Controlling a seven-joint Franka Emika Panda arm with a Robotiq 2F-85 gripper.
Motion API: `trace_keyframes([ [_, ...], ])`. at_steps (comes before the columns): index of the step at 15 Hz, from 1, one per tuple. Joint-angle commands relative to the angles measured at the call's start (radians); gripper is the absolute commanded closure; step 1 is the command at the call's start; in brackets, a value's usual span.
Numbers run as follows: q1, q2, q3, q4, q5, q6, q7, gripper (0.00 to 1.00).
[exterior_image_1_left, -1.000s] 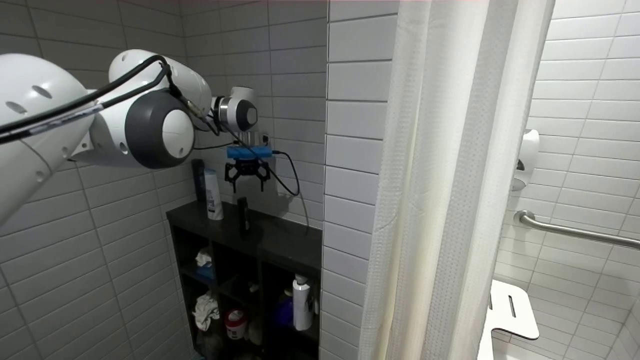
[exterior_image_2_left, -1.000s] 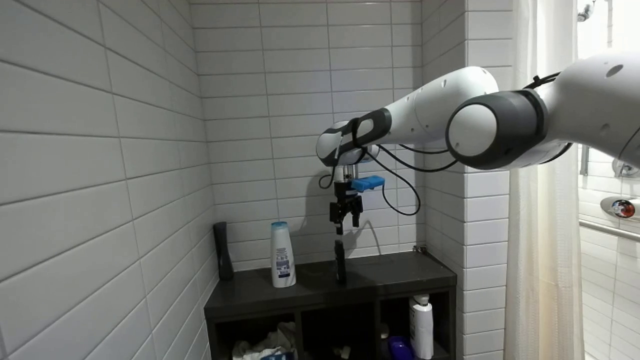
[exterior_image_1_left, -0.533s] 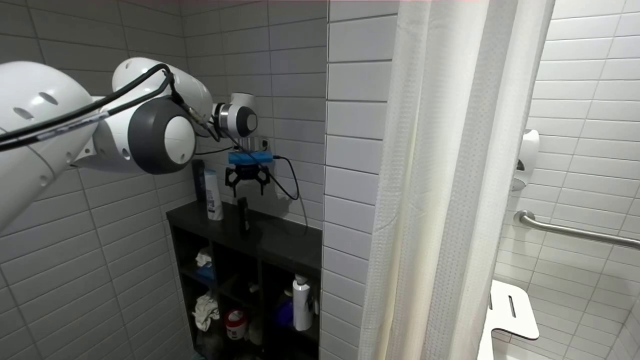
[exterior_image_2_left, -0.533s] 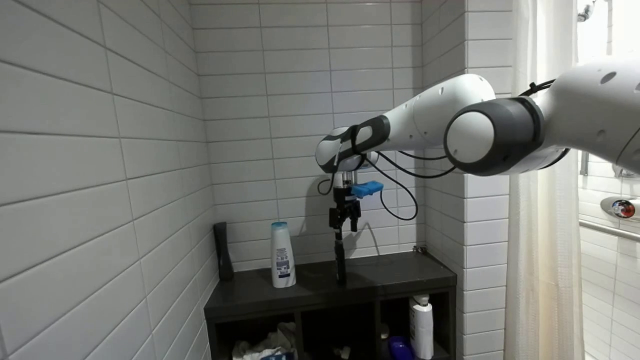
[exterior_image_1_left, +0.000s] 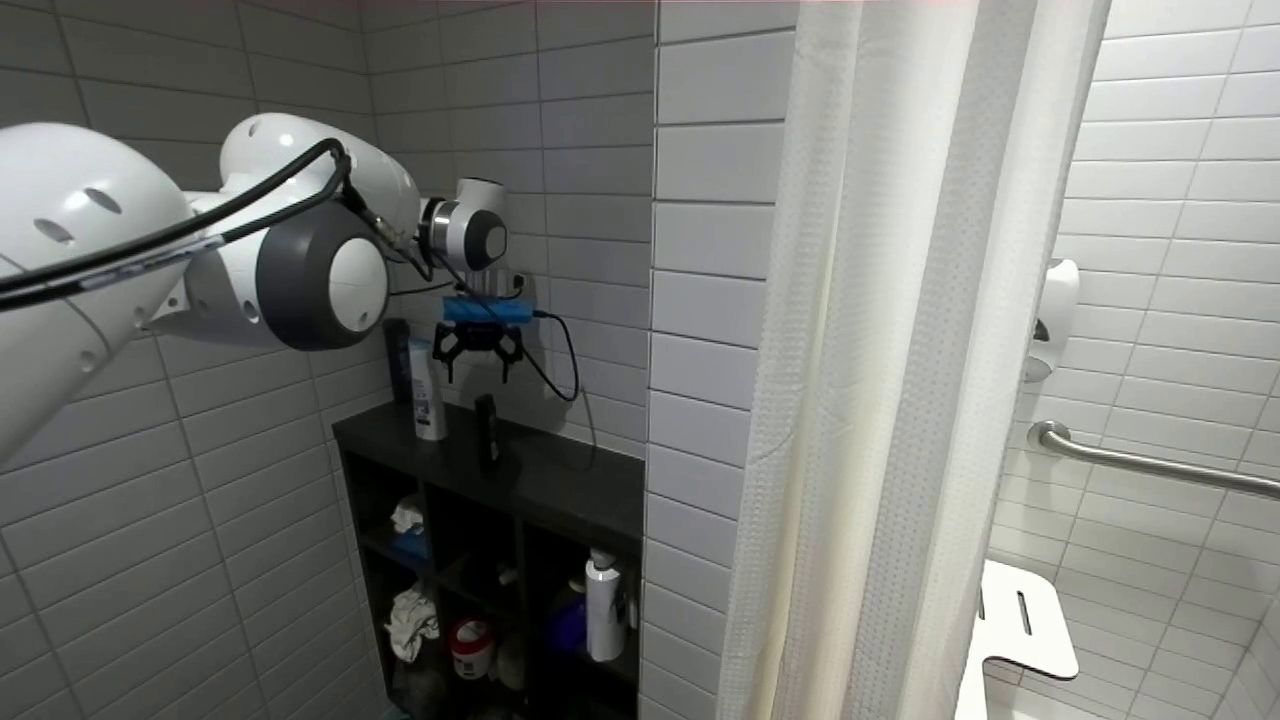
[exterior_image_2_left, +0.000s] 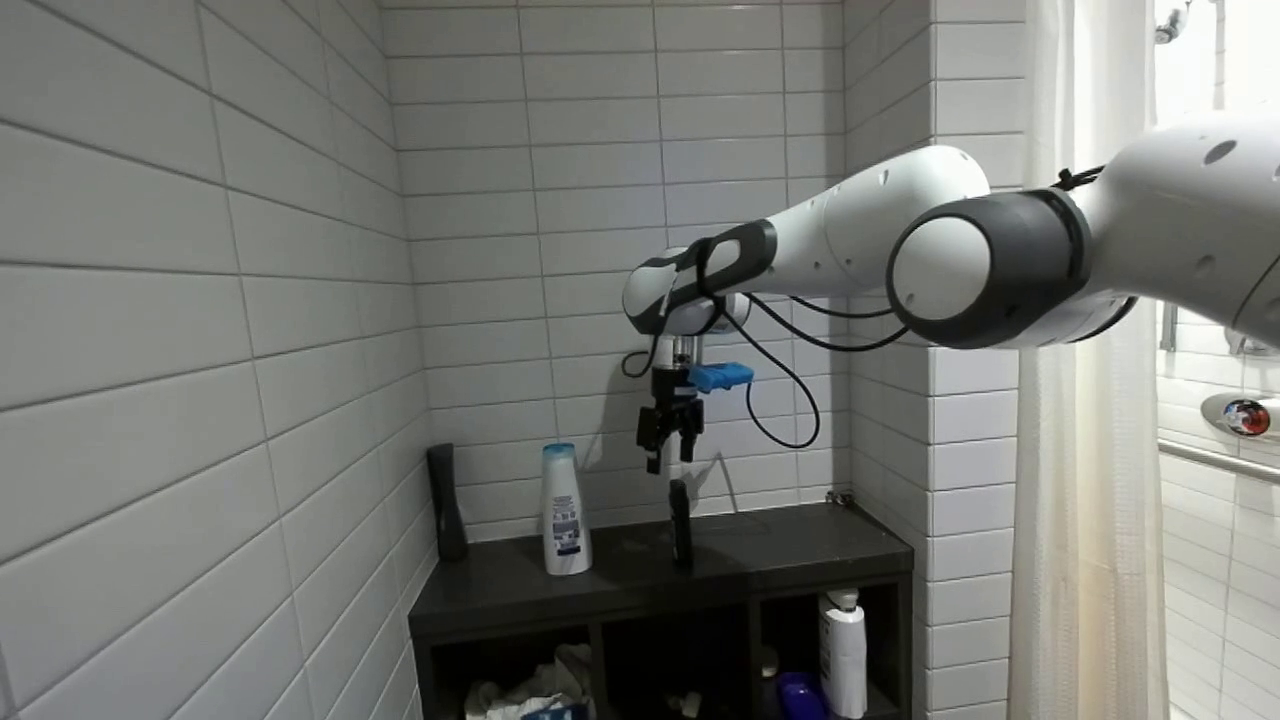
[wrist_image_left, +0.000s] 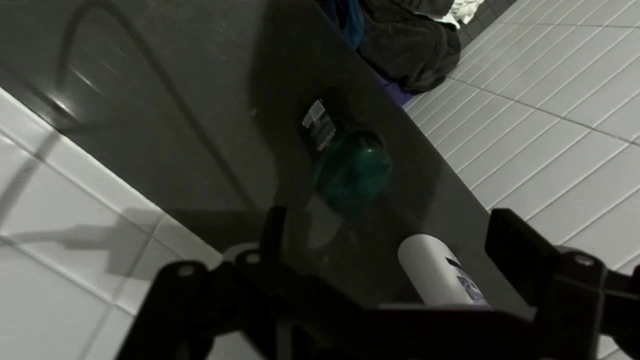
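My gripper (exterior_image_1_left: 478, 377) hangs above the dark shelf unit with its fingers spread and nothing between them. In the wrist view the fingers (wrist_image_left: 520, 250) stand wide apart. Below and slightly right of the gripper (exterior_image_2_left: 670, 464), a slim dark bottle (exterior_image_2_left: 681, 525) stands upright on the shelf top. From above, its green-tinted end (wrist_image_left: 357, 170) and a small label show ahead of the fingertips. A white bottle with a blue cap (exterior_image_2_left: 566, 512) stands to its left, upright. The wrist view shows part of this white bottle (wrist_image_left: 432, 272) lower down, its upper part hidden by the gripper body.
A tall dark bottle (exterior_image_2_left: 446, 505) stands in the corner against the tiled wall. The shelf unit (exterior_image_1_left: 580, 490) holds a white bottle (exterior_image_1_left: 604, 605), a red-and-white tub (exterior_image_1_left: 471, 648) and cloths (exterior_image_1_left: 412, 622) in its compartments. A curtain (exterior_image_1_left: 890, 350) hangs beside a tiled wall edge.
The gripper first came down a little, then shifted left in both exterior views, toward the white bottle's side, and rose slightly. The bottles have not moved; the fingers stayed spread.
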Motion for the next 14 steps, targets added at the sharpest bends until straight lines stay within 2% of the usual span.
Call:
trace_keyframes([
  [1, -0.009, 0.006, 0.028, 0.032, 0.048, 0.002, 0.018, 0.0],
  [14, -0.001, 0.002, 0.016, 0.008, 0.041, 0.005, 0.007, 0.0],
])
